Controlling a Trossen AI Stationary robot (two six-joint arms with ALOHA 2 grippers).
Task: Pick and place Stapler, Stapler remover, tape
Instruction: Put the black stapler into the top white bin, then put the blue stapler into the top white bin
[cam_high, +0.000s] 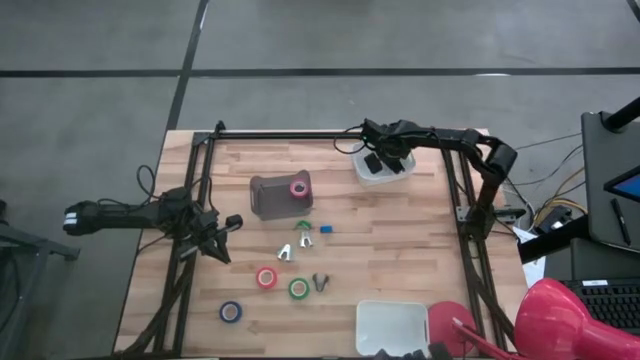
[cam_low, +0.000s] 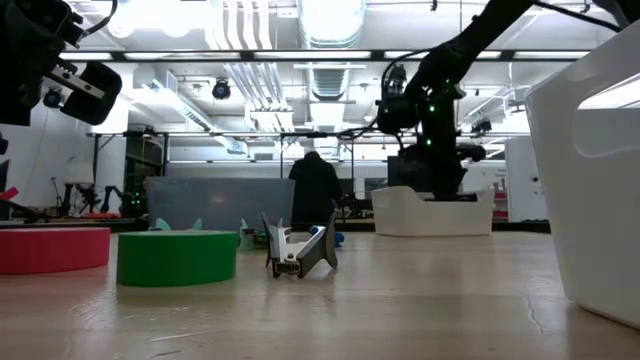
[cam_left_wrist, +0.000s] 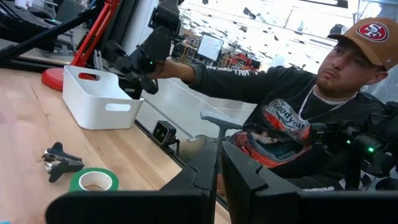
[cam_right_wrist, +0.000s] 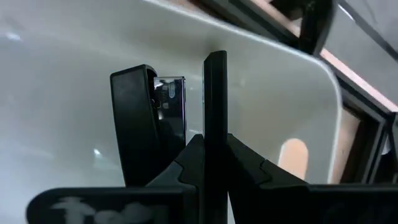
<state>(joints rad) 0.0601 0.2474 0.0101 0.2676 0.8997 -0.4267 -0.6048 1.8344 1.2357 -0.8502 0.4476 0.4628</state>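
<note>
My right gripper (cam_high: 385, 160) hangs over the white bin (cam_high: 368, 180) at the table's far right, shut on a dark stapler (cam_right_wrist: 171, 106). Pink tape (cam_high: 298, 188) lies on a dark grey box (cam_high: 270, 197). Red tape (cam_high: 266, 277), green tape (cam_high: 298, 288) and blue tape (cam_high: 231, 312) lie flat on the wood. Three staple removers (cam_high: 285, 250), (cam_high: 303, 227), (cam_high: 320, 283) lie near them. My left gripper (cam_high: 225, 235) waits shut at the table's left edge. My right gripper pinches the stapler between its two fingers (cam_right_wrist: 134, 124); its dark edge (cam_right_wrist: 174, 93) shows in the gap. The fingers slant down from above. The stapler is held low inside the white bin (cam_right_wrist: 74, 74).
A second white bin (cam_high: 392, 325) stands at the near edge, with a red lamp (cam_high: 560, 320) right of it. A small blue piece (cam_high: 326, 229) lies mid-table. A person (cam_left_wrist: 292, 118) sits beyond the table's edge.
</note>
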